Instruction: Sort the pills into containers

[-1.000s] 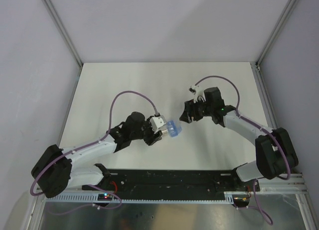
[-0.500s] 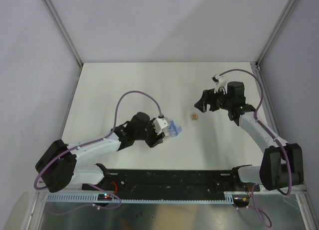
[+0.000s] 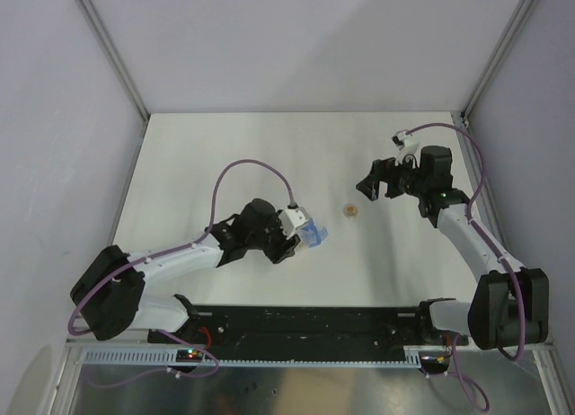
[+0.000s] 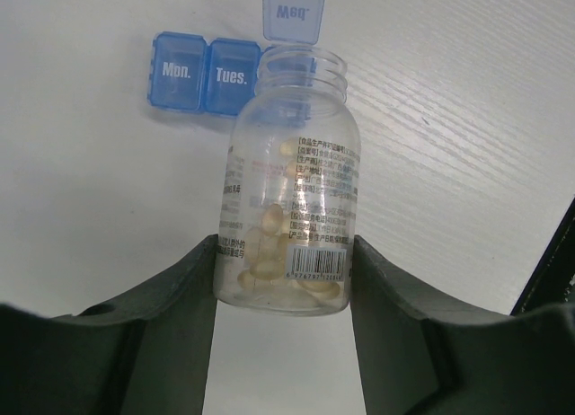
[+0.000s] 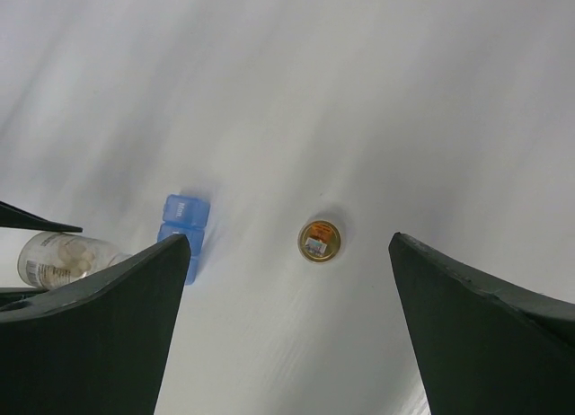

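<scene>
My left gripper (image 4: 286, 246) is shut on a clear, uncapped bottle (image 4: 289, 177) that lies tilted forward, with pale yellowish pills (image 4: 268, 246) in its lower part. Its mouth is over the blue three-compartment container strip (image 4: 205, 75), marked Mon., Tues. and Wed. The Wed. lid (image 4: 293, 11) stands open. In the top view the left gripper (image 3: 289, 235) and the strip (image 3: 311, 233) sit at the table's middle. My right gripper (image 3: 368, 189) is open and empty, raised to the right of them. It also shows in the right wrist view (image 5: 289, 242).
A small round orange-gold cap (image 3: 351, 211) lies alone on the white table between the two grippers; it also shows in the right wrist view (image 5: 320, 241). The strip (image 5: 184, 219) and bottle (image 5: 61, 257) show at that view's left. Metal frame posts stand at the table's far corners.
My right gripper has left the orange-gold cap on the table and pulled back up and to the right. My left arm has shifted slightly, still holding the bottle at the strip.
</scene>
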Available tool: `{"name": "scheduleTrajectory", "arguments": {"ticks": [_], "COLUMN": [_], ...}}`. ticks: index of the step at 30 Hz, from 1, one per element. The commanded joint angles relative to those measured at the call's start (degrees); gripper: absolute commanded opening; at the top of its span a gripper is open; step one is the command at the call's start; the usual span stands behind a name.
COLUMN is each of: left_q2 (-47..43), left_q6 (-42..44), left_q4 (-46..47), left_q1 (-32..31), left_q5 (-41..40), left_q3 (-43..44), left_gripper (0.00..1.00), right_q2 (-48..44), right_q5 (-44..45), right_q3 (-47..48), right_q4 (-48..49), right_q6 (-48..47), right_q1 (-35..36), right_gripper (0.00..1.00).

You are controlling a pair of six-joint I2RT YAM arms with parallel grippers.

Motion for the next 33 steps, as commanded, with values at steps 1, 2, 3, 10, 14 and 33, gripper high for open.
{"name": "scheduleTrajectory", "arguments": {"ticks": [1, 2, 3, 10, 14, 33], "left_q2": [0.73, 1.15, 1.45, 2.44, 2.86, 6.37], "left_q6": [-1.71, -1.77, -1.75, -1.35, -0.66, 1.45], "left_q4": [-0.24, -0.52, -0.84, -4.32, -6.12, -12.40], "left_q1": [-0.32, -0.35, -0.37, -0.41, -0.45, -0.95], "left_q5": [-0.80, -0.78, -0.77, -1.08, -1.79, -2.50], "left_q3": [3.24, 3.54, 3.78, 5.87, 6.87, 12.01], "left_gripper": [0.00, 0.00, 0.00, 0.00, 0.00, 0.00], "right_q2": [-1.79, -1.82, -1.83, -1.83, -1.96, -2.20], "right_q5": [-0.30, -0.23, -0.19, -0.20, -0.13, -3.06], "right_q3": [0.32, 0.27, 0.30, 0.32, 0.21, -0.78], "right_q4": [1.13, 1.13, 1.14, 1.14, 1.18, 2.14], "right_q6": [-1.18, -1.18, -1.17, -1.17, -1.19, -1.17], "right_q1": [-0.16, -0.21, -0.19, -0.34, -0.42, -1.59], "right_gripper": [0.99, 0.99, 0.99, 0.99, 0.99, 0.99]}}
